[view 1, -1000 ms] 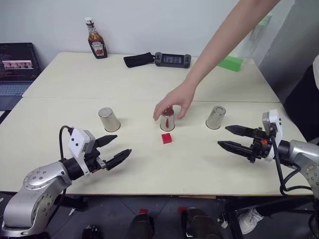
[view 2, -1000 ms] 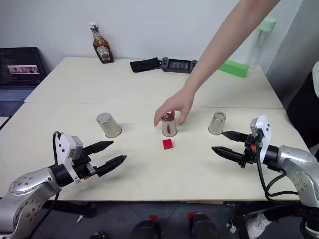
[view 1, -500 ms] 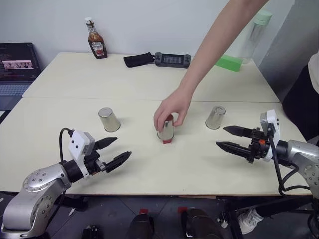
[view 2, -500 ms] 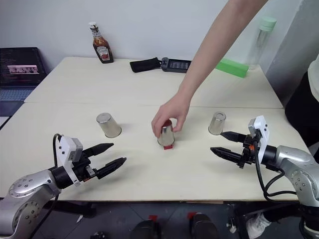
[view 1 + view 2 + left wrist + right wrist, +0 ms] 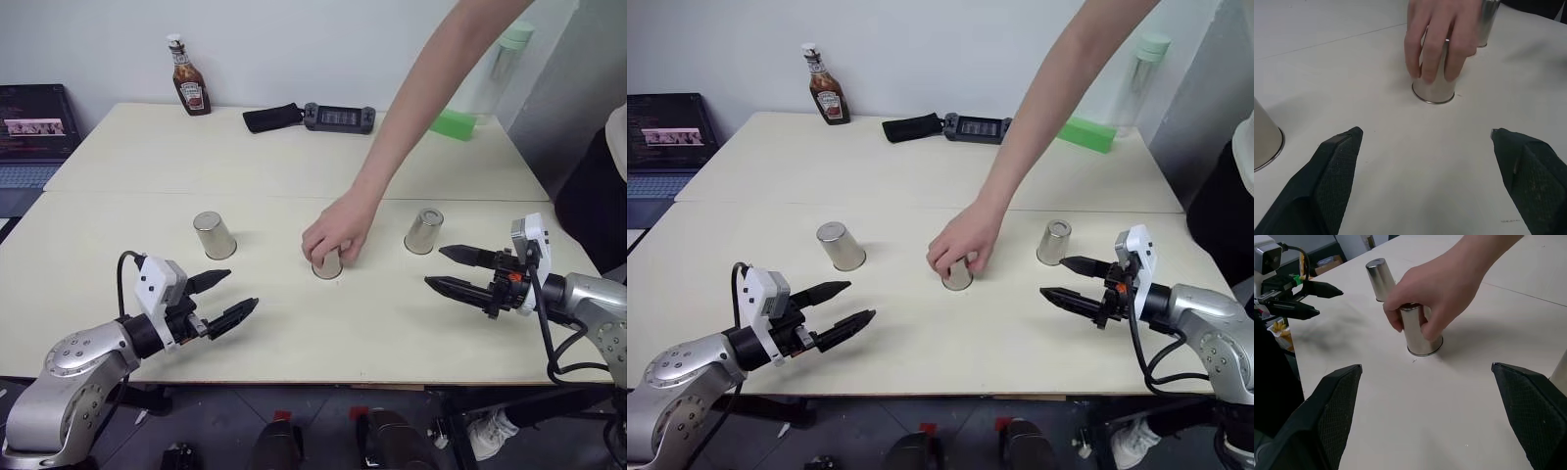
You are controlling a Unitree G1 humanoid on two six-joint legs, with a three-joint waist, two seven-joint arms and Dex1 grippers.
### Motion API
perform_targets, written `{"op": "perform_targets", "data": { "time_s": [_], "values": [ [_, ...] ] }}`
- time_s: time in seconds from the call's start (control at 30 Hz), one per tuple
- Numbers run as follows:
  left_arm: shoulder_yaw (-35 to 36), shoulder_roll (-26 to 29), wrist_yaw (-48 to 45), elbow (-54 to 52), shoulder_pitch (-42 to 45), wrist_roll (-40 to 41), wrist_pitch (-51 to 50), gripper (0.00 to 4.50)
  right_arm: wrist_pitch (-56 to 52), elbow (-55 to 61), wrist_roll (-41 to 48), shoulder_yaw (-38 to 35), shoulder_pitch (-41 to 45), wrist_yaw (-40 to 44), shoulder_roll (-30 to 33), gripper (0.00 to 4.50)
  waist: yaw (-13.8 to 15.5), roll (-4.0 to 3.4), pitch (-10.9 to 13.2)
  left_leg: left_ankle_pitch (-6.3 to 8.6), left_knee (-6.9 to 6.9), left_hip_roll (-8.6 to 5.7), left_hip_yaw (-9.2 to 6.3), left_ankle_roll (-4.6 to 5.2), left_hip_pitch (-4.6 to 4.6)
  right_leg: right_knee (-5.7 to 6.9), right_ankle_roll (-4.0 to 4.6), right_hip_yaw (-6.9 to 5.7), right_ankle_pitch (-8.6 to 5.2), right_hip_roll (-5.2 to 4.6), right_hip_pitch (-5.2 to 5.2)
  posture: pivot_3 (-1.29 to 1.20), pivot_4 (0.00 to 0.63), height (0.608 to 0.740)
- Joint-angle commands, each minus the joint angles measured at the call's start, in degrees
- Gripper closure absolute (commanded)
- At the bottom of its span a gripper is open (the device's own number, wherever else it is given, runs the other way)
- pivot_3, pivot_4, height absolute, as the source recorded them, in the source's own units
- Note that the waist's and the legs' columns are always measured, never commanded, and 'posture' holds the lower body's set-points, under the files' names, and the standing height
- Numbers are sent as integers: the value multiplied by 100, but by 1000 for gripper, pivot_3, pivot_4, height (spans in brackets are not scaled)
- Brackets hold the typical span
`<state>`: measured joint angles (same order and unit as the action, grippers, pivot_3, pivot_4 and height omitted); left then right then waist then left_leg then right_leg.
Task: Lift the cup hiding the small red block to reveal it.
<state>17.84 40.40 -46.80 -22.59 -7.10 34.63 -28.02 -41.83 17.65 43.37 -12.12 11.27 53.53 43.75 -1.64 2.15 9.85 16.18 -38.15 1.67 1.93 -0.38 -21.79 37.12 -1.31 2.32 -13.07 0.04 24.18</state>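
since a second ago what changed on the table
The person's hand brought the middle cup forward and set it down over the red block, which was in plain sight before and is now covered. The hand still grips that cup. The left cup, right cup and both open grippers stayed put.

Sitting on table: 3 shiny silver metal cups [image 5: 215, 236] [image 5: 328, 264] [image 5: 424, 231], 1 ketchup bottle [image 5: 187, 77], 1 green block [image 5: 452, 124], 1 black handheld controller [image 5: 339, 117].

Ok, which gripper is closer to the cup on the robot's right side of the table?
Right. The right gripper hovers just beside the right-hand cup, open. The left gripper sits across the table, past the person's hand and the middle cup.
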Motion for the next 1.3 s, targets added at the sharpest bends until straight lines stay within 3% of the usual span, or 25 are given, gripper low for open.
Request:
{"op": "perform_targets", "data": {
  "time_s": [0.03,1.3],
  "values": [
    [122,33,13,-116,11,-35,132,28,88,112,35,-47,44,-18,-31,0,0,0,0,0,0,0,0,0,0,0,0,0,0,0,0,0,150,740],
    [343,69,-10,-114,-228,-86,169,28,116,29,-10,67,144,-12,-50,0,0,0,0,0,0,1,0,0,0,0,0,0,0,-6,0,0,150,740]
  ]
}}
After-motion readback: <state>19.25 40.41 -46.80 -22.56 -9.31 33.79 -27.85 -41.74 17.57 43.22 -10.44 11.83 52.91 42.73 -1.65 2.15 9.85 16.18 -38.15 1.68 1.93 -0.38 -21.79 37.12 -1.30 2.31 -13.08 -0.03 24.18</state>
